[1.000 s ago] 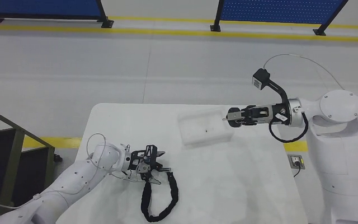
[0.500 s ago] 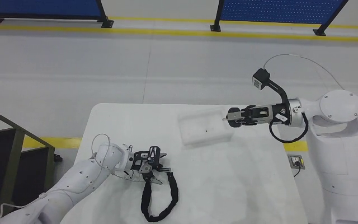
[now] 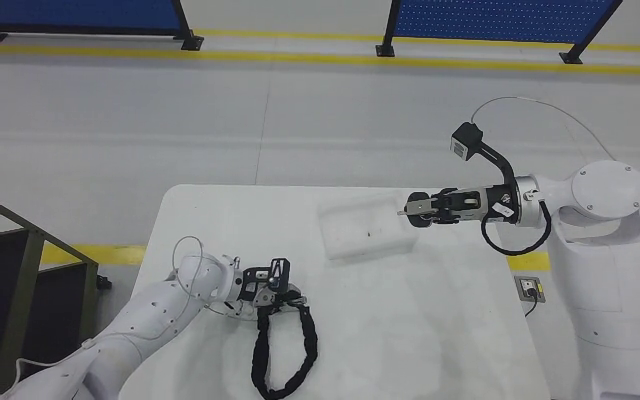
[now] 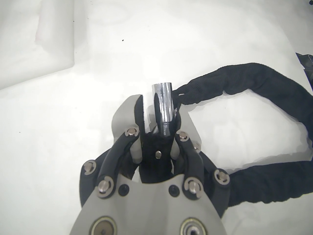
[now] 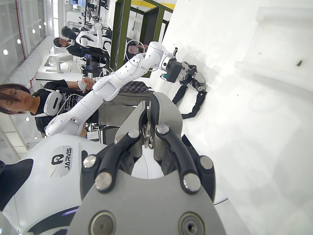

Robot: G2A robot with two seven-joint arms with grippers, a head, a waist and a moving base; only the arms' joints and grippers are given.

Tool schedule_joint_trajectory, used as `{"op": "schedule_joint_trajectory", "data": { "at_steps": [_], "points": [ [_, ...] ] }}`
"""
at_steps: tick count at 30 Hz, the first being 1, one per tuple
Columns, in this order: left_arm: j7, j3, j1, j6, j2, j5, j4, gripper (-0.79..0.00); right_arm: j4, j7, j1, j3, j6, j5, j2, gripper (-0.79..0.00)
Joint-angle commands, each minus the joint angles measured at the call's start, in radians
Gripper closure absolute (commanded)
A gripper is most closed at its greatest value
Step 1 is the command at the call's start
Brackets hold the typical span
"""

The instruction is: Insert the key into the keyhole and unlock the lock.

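A black fabric-covered chain lock (image 3: 285, 355) lies looped near the table's front left. Its chrome lock cylinder (image 4: 163, 106) sticks out between the fingers of my left gripper (image 4: 157, 110), which is closing on the lock's black head, low on the table (image 3: 275, 295). A narrow gap shows between one fingertip and the chrome part. My right gripper (image 3: 418, 208) hangs above the table's back right, over the white foam tray (image 3: 365, 228). It is shut on a small metal key (image 5: 147, 133), whose tip (image 3: 403, 212) points toward the left.
The foam tray (image 4: 36, 37) sits at the back middle of the white table (image 3: 440, 320), well apart from the lock. A dark metal rack (image 3: 30, 280) stands off the table's left side. Open tabletop lies between the two grippers.
My left arm has shifted slightly and its gripper has turned and settled onto the lock's head. The right arm and the key have not moved.
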State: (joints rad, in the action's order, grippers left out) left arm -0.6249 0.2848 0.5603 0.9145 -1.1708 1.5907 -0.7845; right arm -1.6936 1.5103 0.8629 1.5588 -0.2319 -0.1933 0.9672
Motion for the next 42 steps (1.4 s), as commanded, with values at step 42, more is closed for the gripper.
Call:
{"op": "schedule_joint_trajectory", "data": {
  "at_steps": [42],
  "points": [
    [-0.426,0.199,0.026,-0.146,0.195,-0.036,-0.63,0.0,-0.305,0.016,0.015,0.035,-0.062,-0.117,-0.139,0.0]
  ]
}}
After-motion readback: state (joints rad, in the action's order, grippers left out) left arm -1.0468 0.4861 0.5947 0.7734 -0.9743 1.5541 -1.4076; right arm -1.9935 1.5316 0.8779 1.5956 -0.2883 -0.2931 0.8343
